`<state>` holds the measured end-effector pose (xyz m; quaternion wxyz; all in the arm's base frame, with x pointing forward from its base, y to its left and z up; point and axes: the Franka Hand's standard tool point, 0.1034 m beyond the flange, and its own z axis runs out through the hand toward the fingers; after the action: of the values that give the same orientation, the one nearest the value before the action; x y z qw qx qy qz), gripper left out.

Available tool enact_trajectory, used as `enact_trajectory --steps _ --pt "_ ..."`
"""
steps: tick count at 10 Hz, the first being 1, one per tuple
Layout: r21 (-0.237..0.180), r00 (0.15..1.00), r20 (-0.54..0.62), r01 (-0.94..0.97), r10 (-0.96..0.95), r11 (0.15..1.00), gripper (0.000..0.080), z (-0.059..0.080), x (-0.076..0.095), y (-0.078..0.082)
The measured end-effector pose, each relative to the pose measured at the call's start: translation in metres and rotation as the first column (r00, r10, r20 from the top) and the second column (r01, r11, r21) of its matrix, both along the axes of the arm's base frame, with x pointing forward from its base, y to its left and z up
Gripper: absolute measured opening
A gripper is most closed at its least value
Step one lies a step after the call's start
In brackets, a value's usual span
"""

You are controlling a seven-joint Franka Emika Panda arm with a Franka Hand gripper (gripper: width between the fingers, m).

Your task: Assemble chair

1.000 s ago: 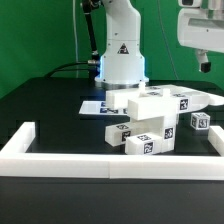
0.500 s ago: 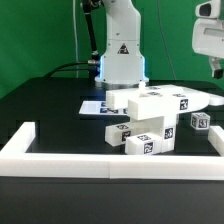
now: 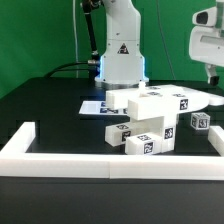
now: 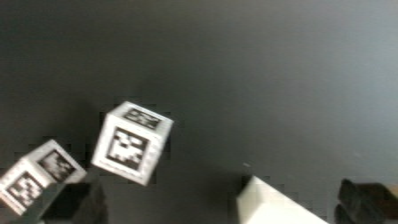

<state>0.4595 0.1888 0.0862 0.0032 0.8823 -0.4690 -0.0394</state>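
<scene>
The chair's white parts stand partly joined on the black table, right of centre in the exterior view: flat slabs on top, tagged blocks [image 3: 142, 140] in front and a small tagged piece [image 3: 200, 121] at the right. My gripper [image 3: 208, 74] hangs high above the chair's right end, touching nothing. In the wrist view its dark fingertips [image 4: 366, 201] stand far apart, open, with nothing held. Far below them I see a tagged white block [image 4: 134, 143], a second tagged part [image 4: 36, 182] and a white corner [image 4: 281, 205].
A long white border wall [image 3: 110, 161] runs along the table's front, with short arms at both ends. The marker board [image 3: 97, 105] lies flat behind the chair. The robot's base [image 3: 121, 55] stands at the back centre before a green backdrop.
The gripper has come down a little at the exterior view's right and turned slightly. The parts on the table have not moved.
</scene>
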Motion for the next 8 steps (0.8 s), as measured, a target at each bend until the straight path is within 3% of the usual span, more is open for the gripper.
enact_trajectory --steps 4,8 --pt "-0.021 1.0 -0.016 -0.01 0.009 1.0 0.0649 -0.017 -0.007 -0.003" --pt "-0.022 0.999 -0.016 -0.049 0.049 0.999 0.0649 -0.018 -0.002 -0.02"
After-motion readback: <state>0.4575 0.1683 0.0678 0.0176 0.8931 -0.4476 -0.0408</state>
